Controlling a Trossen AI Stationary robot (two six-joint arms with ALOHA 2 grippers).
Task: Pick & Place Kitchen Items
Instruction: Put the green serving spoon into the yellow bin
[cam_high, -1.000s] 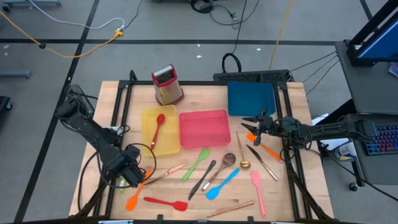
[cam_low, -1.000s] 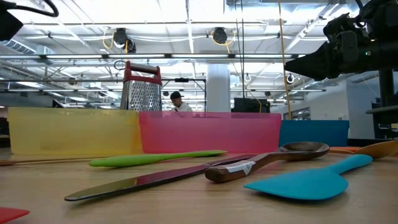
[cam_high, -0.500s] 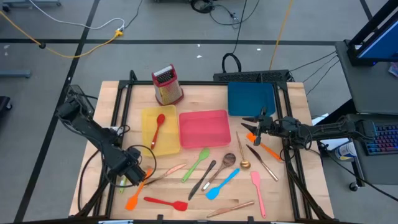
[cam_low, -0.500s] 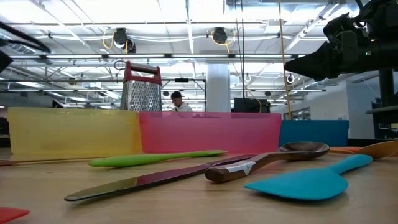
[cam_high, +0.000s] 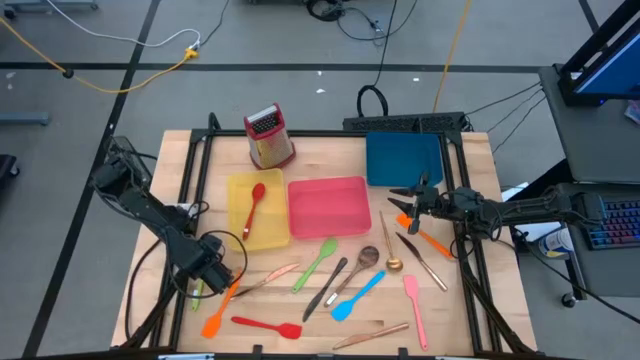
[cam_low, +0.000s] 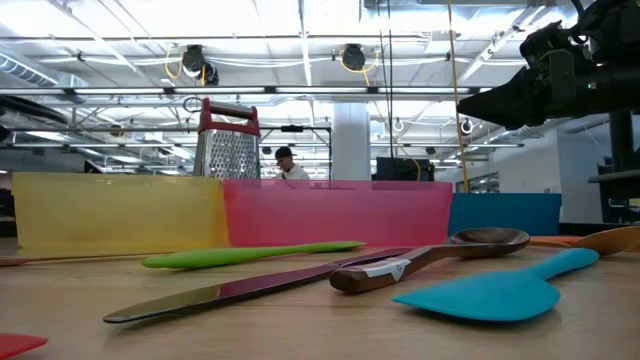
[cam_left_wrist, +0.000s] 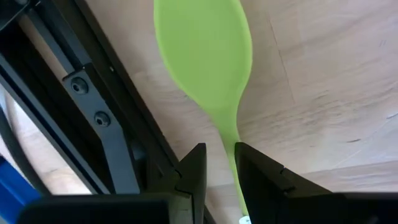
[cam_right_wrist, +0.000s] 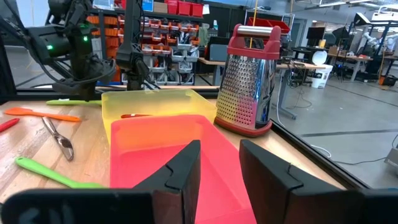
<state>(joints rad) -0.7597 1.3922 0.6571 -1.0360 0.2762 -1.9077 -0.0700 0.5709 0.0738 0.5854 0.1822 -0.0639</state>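
Clearly, left hand (cam_left_wrist: 219, 163) hovers open around green spoon (cam_left_wrist: 208, 56) handle, bowl pointing ahead.

Bare wood lies open between the upright red-topped metal box grater (cam_high: 268, 137) and the blue rectangular tray (cam_high: 404, 158). The yellow rectangular tray (cam_high: 240, 232) and pink rectangular tray (cam_high: 329, 206) wall off the middle; scattered slim utensils (cam_high: 345, 284) crowd the near half of the wooden table (cam_high: 325, 150).

Green spoon (cam_left_wrist: 205, 56) handle end behind left gripper (cam_left_wrist: 219, 163)
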